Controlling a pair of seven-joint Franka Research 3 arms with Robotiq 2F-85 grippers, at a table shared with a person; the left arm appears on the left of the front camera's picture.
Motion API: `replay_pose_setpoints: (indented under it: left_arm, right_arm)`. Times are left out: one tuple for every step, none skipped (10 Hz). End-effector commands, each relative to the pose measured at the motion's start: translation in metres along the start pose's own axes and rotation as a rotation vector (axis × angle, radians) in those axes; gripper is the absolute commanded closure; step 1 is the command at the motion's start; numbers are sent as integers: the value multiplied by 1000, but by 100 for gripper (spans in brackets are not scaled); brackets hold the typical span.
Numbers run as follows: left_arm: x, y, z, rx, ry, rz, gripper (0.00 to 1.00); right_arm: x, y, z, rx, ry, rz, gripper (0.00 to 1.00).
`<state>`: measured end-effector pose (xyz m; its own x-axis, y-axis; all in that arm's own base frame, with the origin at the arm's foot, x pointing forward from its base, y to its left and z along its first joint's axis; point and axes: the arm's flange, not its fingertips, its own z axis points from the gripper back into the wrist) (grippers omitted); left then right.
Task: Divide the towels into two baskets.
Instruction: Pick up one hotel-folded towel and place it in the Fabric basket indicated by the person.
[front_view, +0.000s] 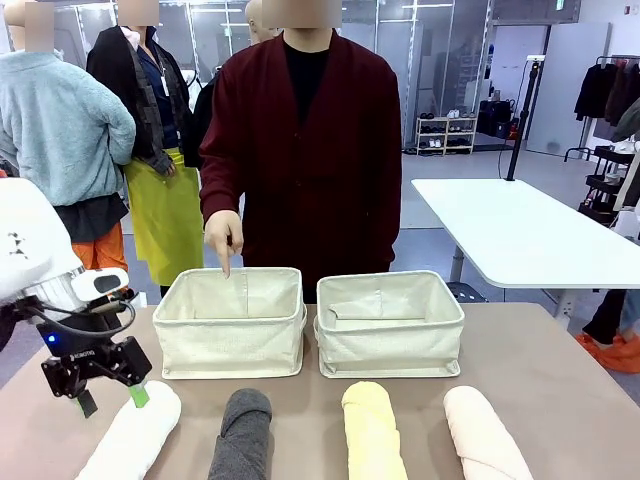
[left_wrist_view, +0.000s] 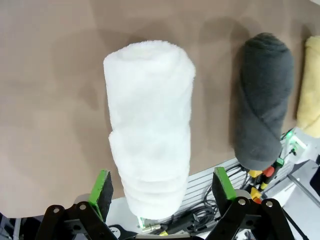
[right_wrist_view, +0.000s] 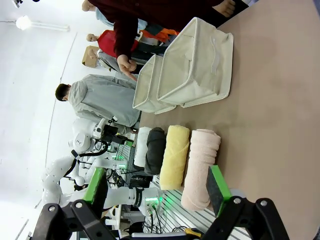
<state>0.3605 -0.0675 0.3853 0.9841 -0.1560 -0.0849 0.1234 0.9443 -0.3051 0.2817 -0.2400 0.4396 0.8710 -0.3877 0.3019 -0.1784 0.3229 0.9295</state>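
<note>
Brown table (front_view: 560, 370), shared; a person stands at the far side. Two baskets sit beyond my grippers, side by side, both empty as far as I can see: left basket (front_view: 232, 345), right basket (front_view: 390, 350). Nothing is sorted yet, so all four towels remain.

The towels lie in a row on my side of the baskets. My left gripper (front_view: 113, 399) hangs above the white towel (left_wrist_view: 150, 125) with its fingers spread wide. The roll lies below, lined up between the pads, and I see no contact. Going rightward from it come the grey towel (front_view: 243, 430) just beside, the yellow towel (front_view: 372, 430), then the pink towel (front_view: 485, 435).

My right gripper (right_wrist_view: 157, 186) is also apart and holds nothing; the pink towel lies ahead of it.

The person's hand (front_view: 224, 235) points down into the left basket. Judgement: white goes first, probably there.
</note>
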Motion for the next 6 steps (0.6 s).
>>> replay_pose_setpoints:
  left_arm:
    - [4, -1, -13, 42, 25, 32, 0]
    - [4, 1, -21, 73, 28, 37, 0]
    - [4, 4, -27, 72, 30, 50, 0]
    - [2, 6, -38, 87, 12, 74, 0]
    - [1, 10, -46, 76, 10, 86, 0]
    - [-2, 11, -52, 58, 21, 102, 0]
  right_arm:
    - [-2, 3, 2, 3, 3, 10, 0]
    - [-2, 3, 2, 3, 3, 10, 0]
    - [-2, 3, 2, 3, 3, 10, 0]
    - [-2, 3, 2, 3, 3, 10, 0]
    - [-2, 3, 2, 3, 3, 10, 0]
    - [-2, 3, 2, 3, 3, 10, 0]
